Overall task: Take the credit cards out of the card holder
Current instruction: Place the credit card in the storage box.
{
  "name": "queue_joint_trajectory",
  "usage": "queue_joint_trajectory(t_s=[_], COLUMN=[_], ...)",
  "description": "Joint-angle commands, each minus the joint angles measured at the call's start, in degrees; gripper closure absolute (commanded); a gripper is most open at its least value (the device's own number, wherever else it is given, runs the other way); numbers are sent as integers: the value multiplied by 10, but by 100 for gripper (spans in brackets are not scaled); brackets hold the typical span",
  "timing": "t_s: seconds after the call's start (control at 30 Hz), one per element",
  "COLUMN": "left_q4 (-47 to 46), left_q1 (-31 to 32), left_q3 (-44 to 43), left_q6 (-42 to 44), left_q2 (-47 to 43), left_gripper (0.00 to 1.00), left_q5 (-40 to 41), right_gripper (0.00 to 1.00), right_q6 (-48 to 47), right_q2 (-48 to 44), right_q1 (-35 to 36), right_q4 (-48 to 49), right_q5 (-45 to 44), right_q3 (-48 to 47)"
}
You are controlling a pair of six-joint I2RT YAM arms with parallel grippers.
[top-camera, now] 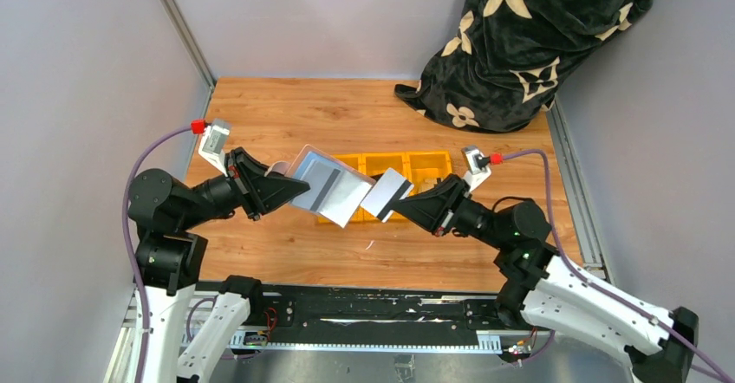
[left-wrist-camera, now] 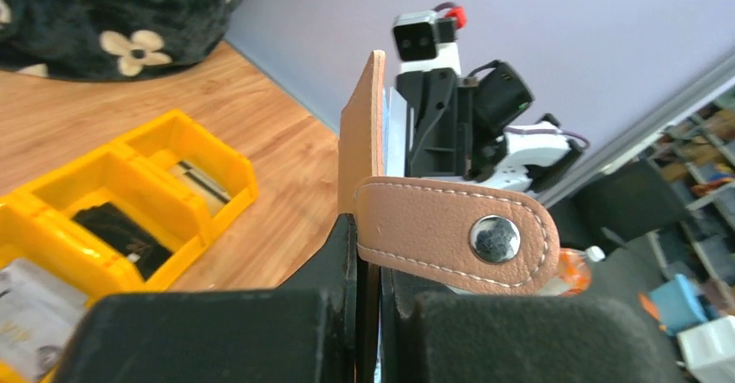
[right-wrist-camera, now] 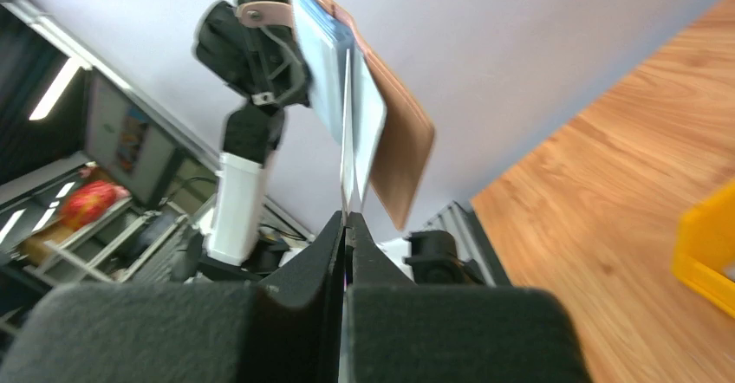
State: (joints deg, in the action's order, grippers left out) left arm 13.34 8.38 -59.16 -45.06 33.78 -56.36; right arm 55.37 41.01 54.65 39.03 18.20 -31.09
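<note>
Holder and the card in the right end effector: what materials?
The tan-and-grey bifold card holder: looks like leather or faux leather, matte, fine grain, pale stitched edges. Its round snap: shiny metal, apparently. The white rectangular card: probably plastic, thin, stiff, smooth, dark stripe.

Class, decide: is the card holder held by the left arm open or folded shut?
Open. The top view shows the card holder spread, its grey inner face exposed; the closing tab hangs unfastened.

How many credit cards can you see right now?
2 for sure: one card in the right fingers, beside the card holder; one striped card tucked in the holder the left fingers grip. Pale card-like items lie in the yellow tray; more may be hidden.
</note>
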Motion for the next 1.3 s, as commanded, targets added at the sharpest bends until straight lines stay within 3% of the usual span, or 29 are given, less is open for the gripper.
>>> queue_joint_trajectory(t_s=[0.0,0.13,0.27,0.47,0.67,0.93,1.27], left_q4=[110,166,225,226,234,229,205], left_q1=[-3,-3,-3,-3,-3,-3,-3], left_q3=[-42,-68,-99,-79,-68,-66,-62], left_q6=[121,176,245,242,241,233,222], left_q2=[14,14,11,-11,-30,-31,-34], left_gripper=[100,100,100,100,100,100,100], left_q5=[48,98,155,114,78,68,51], right_gripper=[100,100,100,100,100,100,100], right_q6=[-45,-81,-111,-146,-197,-204,-181], right_q2=[-51,-30,55,285,462,622,716], right_q1=[-50,-88,-107,-105,-87,-73,-63], right_q4=[-199,-346,-412,-406,-485,-524,-518], right_q5=[-24,-30,-23,25,6,-21,-13], right_q3=[-18,-67,-110,-199,-348,-464,-523])
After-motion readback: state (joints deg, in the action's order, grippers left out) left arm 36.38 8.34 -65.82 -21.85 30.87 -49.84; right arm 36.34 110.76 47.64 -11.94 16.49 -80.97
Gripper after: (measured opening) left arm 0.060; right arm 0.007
